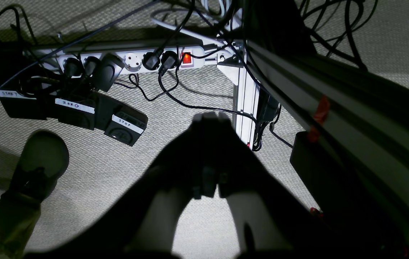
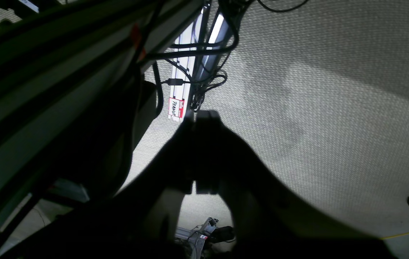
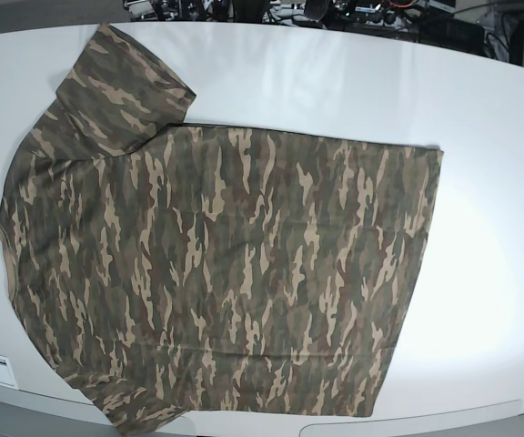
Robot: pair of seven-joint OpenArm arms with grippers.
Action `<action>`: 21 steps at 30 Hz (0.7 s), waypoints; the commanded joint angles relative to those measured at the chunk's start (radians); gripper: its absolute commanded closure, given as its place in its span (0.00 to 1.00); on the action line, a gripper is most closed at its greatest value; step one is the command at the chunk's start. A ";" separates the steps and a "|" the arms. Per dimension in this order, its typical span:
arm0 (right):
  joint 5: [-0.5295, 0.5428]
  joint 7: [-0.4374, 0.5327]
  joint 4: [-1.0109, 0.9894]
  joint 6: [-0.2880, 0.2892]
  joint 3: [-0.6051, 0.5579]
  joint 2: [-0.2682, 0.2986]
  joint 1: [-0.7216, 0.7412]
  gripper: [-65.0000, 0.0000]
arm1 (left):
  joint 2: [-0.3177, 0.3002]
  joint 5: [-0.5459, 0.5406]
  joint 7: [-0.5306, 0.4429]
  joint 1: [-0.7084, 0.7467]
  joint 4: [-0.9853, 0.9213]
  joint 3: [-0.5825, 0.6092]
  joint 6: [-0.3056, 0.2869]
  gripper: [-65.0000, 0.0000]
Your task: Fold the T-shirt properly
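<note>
The camouflage T-shirt (image 3: 216,273) lies spread flat on the white table (image 3: 489,182) in the base view, collar side at the left, hem at the right. One sleeve (image 3: 121,86) points to the far left corner. Neither arm shows in the base view. In the left wrist view my left gripper (image 1: 209,118) hangs over the carpet beside the table, jaws together and empty. In the right wrist view my right gripper (image 2: 200,116) also hangs over the carpet, jaws together and empty. The shirt shows in neither wrist view.
Under the left gripper lie a power strip (image 1: 136,61), labelled pedals (image 1: 123,124), cables and a person's shoe (image 1: 40,158). The aluminium table leg (image 1: 245,100) and the table's edge (image 1: 351,118) stand close by. The right wrist view shows the frame leg (image 2: 186,93) and carpet.
</note>
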 commanded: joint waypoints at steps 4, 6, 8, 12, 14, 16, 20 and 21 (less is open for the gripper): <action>-0.005 -0.003 0.009 0.037 -0.003 0.006 0.000 1.00 | 0.000 0.002 -0.005 0.003 0.006 0.000 -0.006 1.00; -0.004 -0.003 0.010 0.039 -0.003 0.006 0.001 1.00 | 0.000 0.002 -0.005 0.003 0.006 0.000 -0.006 1.00; -0.004 -0.004 0.010 0.039 -0.003 0.006 0.000 1.00 | 0.000 0.002 -0.005 0.003 0.007 0.000 -0.006 1.00; -0.005 -0.011 0.010 0.039 -0.003 0.006 0.000 1.00 | 0.000 0.002 -0.005 0.003 0.007 0.000 -0.006 1.00; -0.005 -0.012 0.010 0.039 -0.003 0.006 0.000 1.00 | 0.000 0.002 -0.005 0.003 0.007 0.000 -0.006 1.00; -0.005 -0.020 0.010 0.038 -0.003 0.006 0.000 1.00 | 0.000 0.002 -0.005 0.003 0.007 0.000 -0.006 1.00; -0.005 -0.026 0.010 0.044 -0.003 0.006 0.000 1.00 | 0.000 0.002 -0.005 0.003 0.007 0.000 -0.006 1.00; -0.005 -0.026 0.010 0.044 -0.003 0.006 0.000 1.00 | 0.000 0.002 -0.005 0.003 0.007 0.000 -0.006 1.00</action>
